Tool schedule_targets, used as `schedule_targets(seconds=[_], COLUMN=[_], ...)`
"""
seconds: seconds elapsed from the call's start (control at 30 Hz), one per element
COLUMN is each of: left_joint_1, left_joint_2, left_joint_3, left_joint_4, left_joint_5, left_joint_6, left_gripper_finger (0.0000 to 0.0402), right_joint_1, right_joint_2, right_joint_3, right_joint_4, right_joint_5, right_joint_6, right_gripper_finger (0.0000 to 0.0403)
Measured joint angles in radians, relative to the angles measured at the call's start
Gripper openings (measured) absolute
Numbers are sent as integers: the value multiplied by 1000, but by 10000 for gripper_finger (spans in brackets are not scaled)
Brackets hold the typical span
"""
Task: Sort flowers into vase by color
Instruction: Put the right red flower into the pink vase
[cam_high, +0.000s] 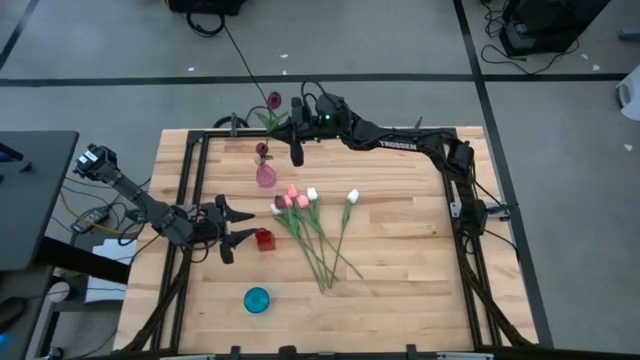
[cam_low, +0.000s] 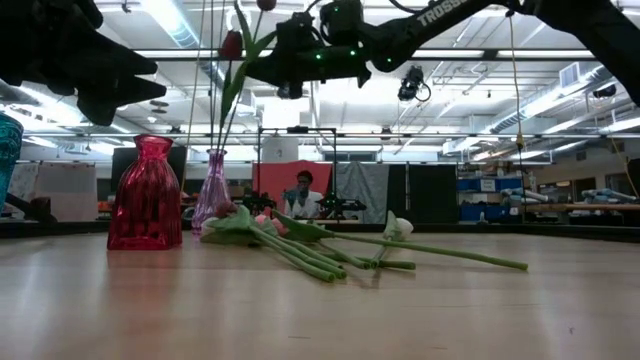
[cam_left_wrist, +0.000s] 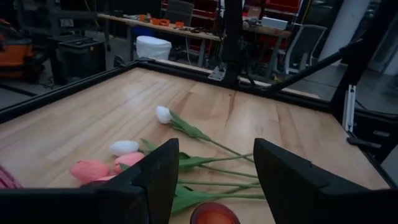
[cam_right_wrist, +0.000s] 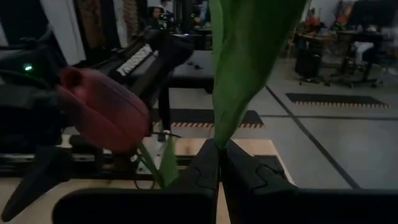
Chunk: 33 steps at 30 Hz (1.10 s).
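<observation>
Right pincer (cam_right_wrist: 219, 163) clamped tight on maroon tulip (cam_right_wrist: 106, 115) stem; left pincer (cam_left_wrist: 214, 180) wide, empty.

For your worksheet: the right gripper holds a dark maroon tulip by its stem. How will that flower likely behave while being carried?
The maroon tulip probably flops: its head stands upright above the right gripper, on a long thin stem. It looks light for its length. The stem may swivel between the closed fingers, since the pinch is narrow.

Your right gripper (cam_high: 297, 118) hangs just above the pink vase (cam_high: 266, 174), your left gripper (cam_high: 226, 228) has the red vase (cam_high: 264, 240) just ahead, loose flowers (cam_high: 312, 222) beyond it.
</observation>
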<state>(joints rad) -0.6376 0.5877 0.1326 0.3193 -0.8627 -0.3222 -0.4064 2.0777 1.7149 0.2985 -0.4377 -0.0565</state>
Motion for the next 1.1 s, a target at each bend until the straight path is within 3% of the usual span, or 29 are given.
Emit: schedule_targets(seconds=[0.3, 0.57, 0.77, 0.9, 1.1], left_joint_1=[1, 1, 1, 1, 1], left_joint_2=[0, -1, -1, -1, -1], left_joint_3=[0, 0, 0, 0, 0], left_joint_4=[9, 10, 21, 28, 29], left_joint_5=[-45, -45, -52, -52, -51], left_joint_6=[1, 1, 4, 15, 21], left_gripper_finger=[213, 213, 214, 214, 214], right_joint_1=[15, -4, 15, 21, 20], right_joint_2=[71, 161, 201, 193, 188], right_joint_3=[21, 147, 168, 172, 171], right_joint_4=[53, -77, -157, -170, -292], right_joint_5=[36, -7, -5, 17, 27], right_joint_6=[-28, -15, -35, -49, -50], right_gripper_finger=[20, 20, 23, 45, 109])
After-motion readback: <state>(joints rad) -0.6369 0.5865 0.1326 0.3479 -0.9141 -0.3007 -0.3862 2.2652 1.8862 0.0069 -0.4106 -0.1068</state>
